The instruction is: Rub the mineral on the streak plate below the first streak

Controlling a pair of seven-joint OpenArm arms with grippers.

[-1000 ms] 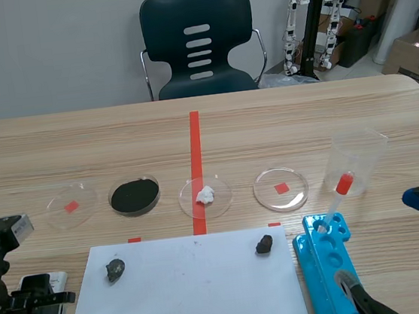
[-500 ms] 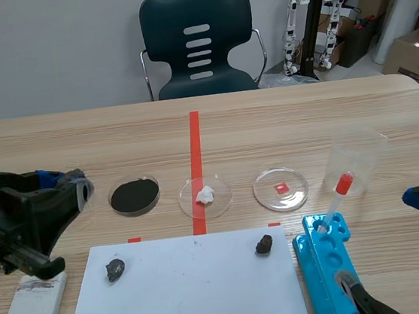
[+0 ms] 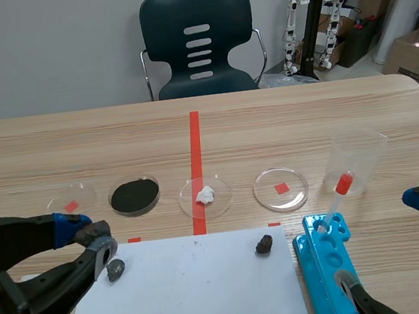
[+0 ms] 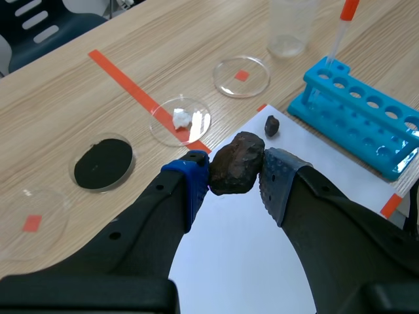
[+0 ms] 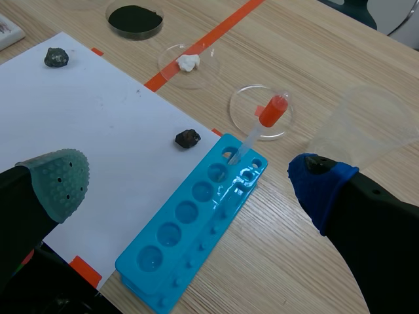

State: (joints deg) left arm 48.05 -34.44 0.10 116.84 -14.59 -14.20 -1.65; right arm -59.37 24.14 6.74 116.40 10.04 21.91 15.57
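dark, rough brownish mineral (image 4: 237,171) between the clamped left jaws; right jaws wide apart

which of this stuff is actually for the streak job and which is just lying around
For the job: dark brown mineral lump in the left gripper; white streak plate.

Lying about: blue tube rack; red-bulbed dropper; clear plastic cup; black powder dish; greenish-grey rock; small dark rock; white paper sheet.
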